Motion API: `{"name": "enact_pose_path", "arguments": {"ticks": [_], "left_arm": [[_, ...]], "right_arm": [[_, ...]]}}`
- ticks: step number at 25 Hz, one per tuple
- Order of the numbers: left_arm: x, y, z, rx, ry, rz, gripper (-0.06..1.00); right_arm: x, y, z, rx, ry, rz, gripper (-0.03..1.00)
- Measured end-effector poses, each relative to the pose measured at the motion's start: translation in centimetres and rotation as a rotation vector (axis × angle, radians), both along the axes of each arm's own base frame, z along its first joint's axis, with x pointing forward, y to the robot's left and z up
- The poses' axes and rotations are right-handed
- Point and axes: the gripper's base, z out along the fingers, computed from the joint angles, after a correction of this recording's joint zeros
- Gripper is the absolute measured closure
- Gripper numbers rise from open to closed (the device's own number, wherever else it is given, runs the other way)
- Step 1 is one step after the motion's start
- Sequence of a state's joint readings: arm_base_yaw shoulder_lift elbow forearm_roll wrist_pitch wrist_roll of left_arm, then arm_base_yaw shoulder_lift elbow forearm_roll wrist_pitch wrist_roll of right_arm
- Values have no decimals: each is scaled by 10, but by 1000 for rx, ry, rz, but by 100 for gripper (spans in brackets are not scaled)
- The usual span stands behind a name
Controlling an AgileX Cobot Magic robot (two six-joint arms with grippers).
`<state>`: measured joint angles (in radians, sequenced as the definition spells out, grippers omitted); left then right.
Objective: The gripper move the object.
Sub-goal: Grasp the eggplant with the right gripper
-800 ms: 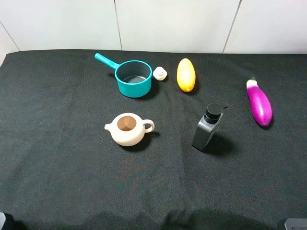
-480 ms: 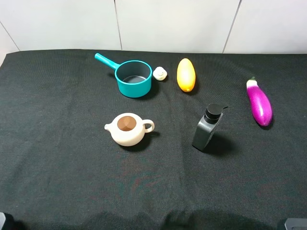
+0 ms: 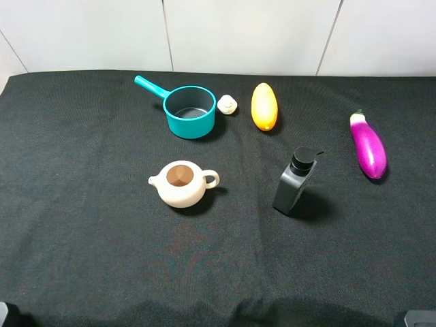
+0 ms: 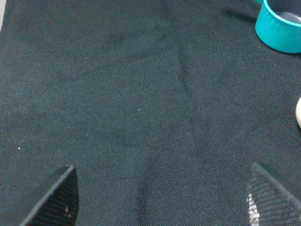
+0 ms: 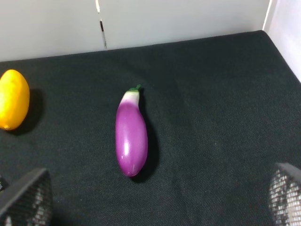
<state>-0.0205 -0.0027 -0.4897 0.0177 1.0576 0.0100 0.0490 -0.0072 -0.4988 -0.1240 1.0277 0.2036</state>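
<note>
Plainly we've barely begun: the eggplant lies right of the bottle. Our right gripper (fingers spread, empty) hasn't grasped it.

Everything sits on the surface. Back row, left to right: saucepan with its handle pointing back-left, small round piece just beside its right rim, oval fruit near that. The eggplant lies far right, well apart, stem end toward the back. Front row: teapot before the saucepan, pump bottle to its right, before the oval fruit.
</note>
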Motion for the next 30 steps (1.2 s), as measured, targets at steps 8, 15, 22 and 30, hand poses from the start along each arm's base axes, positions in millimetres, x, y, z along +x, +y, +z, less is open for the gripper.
{"name": "enact_pose_path", "arguments": {"ticks": [8,15,22,30], "left_arm": [[0,0,0,0,0,0,18],[0,0,0,0,0,0,18],[0,0,0,0,0,0,18],[0,0,0,0,0,0,18]], "right_arm": [[0,4,0,58,2,26,27],[0,2,0,90,-3,-15,27],[0,1,0,93,-5,-31,27],[0,0,1,89,-13,-43,27]]}}
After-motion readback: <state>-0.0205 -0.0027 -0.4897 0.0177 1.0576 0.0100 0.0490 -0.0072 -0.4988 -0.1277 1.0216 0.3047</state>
